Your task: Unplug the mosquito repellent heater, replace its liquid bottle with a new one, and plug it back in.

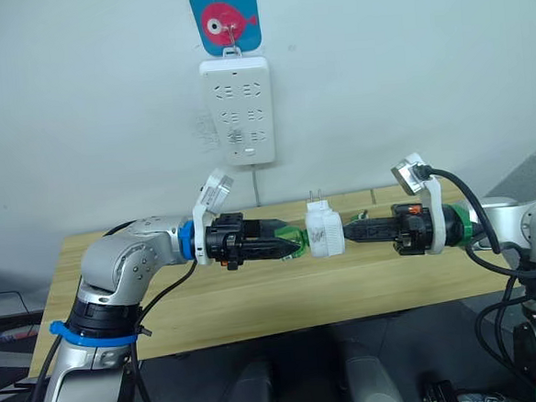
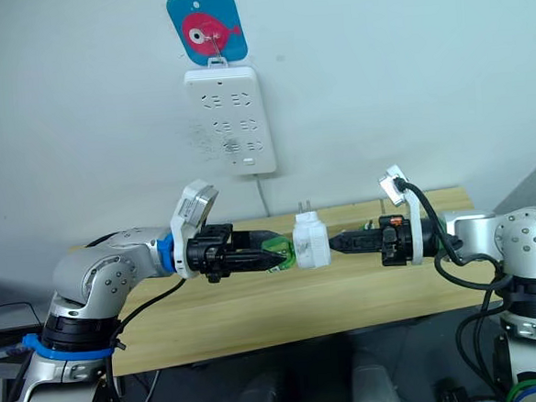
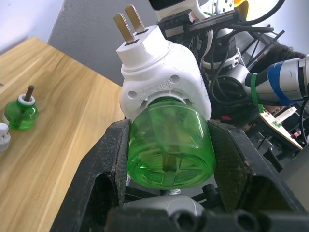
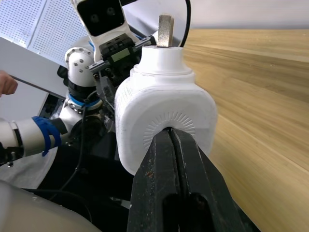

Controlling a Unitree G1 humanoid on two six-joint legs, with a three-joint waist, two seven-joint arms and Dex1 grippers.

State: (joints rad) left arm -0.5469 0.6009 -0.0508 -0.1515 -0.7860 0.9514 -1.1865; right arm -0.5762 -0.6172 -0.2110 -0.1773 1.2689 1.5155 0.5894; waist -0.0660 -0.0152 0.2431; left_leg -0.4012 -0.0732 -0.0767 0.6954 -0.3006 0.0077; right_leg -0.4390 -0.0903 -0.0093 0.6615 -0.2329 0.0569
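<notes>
The left gripper (image 3: 166,154) is clamping the green bottle (image 3: 169,145) by its sides. The right gripper (image 4: 176,145), its fingers closed together, is poking into the hole of the heater (image 1: 323,230) from the opposite side. Both are holding the assembly in mid-air above the table (image 1: 256,298), prongs pointing up. Bottle and heater are lying on one horizontal axis between the arms, so twisting probably runs about that line. A second bottle (image 3: 21,112) is standing on the table, the socket strip (image 1: 237,109) hanging on the wall behind.

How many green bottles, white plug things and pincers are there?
Green bottles: 2, one in the left pincer, one on the table
Heater: 1
Socket strip: 1
Pincers: 2, left, right
Total: 6
</notes>
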